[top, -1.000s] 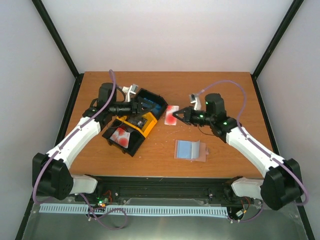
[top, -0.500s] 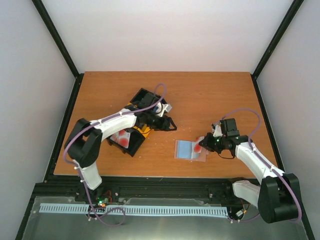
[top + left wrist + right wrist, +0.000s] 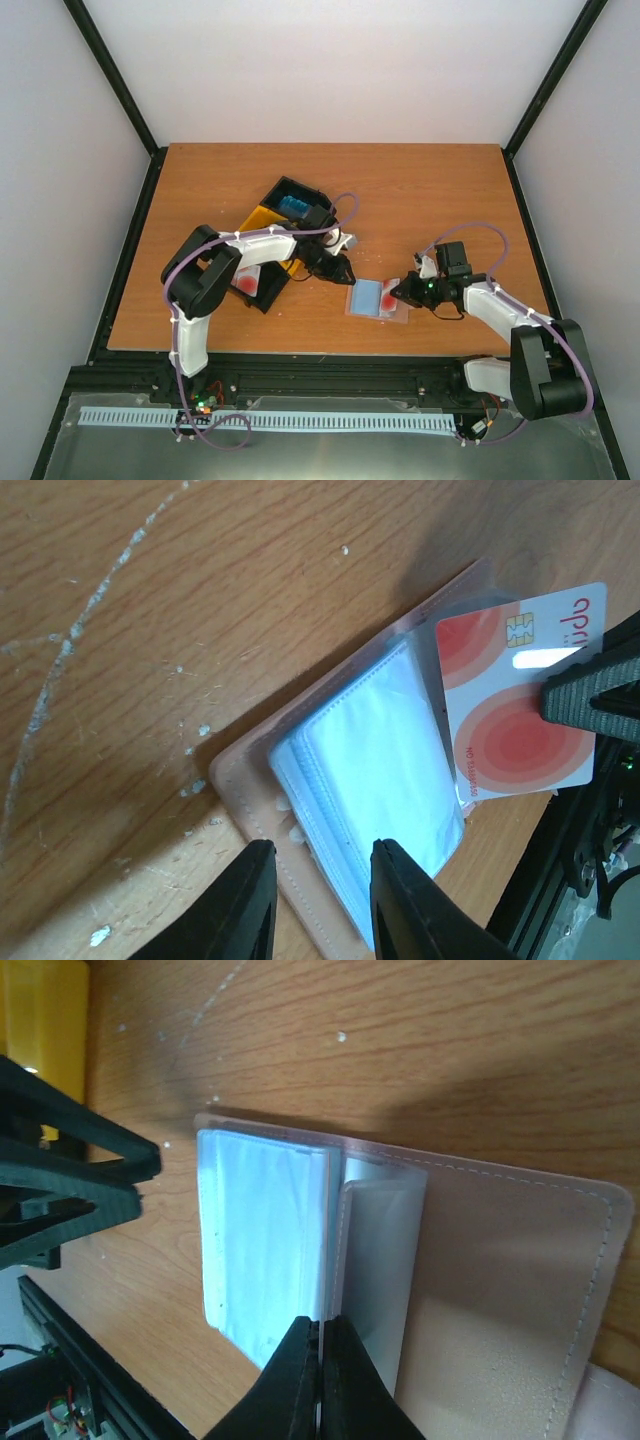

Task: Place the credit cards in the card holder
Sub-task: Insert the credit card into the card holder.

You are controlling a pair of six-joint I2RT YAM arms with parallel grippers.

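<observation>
The tan-pink card holder [image 3: 372,299] lies open on the table, its clear sleeves [image 3: 375,770] facing up. My right gripper [image 3: 404,292] is shut on a red-and-white credit card [image 3: 520,705]. That card slants face up over the holder's sleeves. My left gripper [image 3: 320,905] is open, low over the holder's tan left edge [image 3: 250,805], with its fingers either side of the sleeve stack's corner. Another red card [image 3: 244,283] and a light blue card [image 3: 295,207] lie in the bins.
The black-yellow-black three-bin tray [image 3: 262,222] sits tilted at the left, just behind my left arm. Its yellow bin [image 3: 40,1020] shows in the right wrist view's corner. The table's near edge and black rail [image 3: 570,880] run close beside the holder.
My left arm swung from the bins to the holder's left edge, its jaws narrowing. My right gripper carried the red-and-white card from mid-table down onto the holder's sleeves.
</observation>
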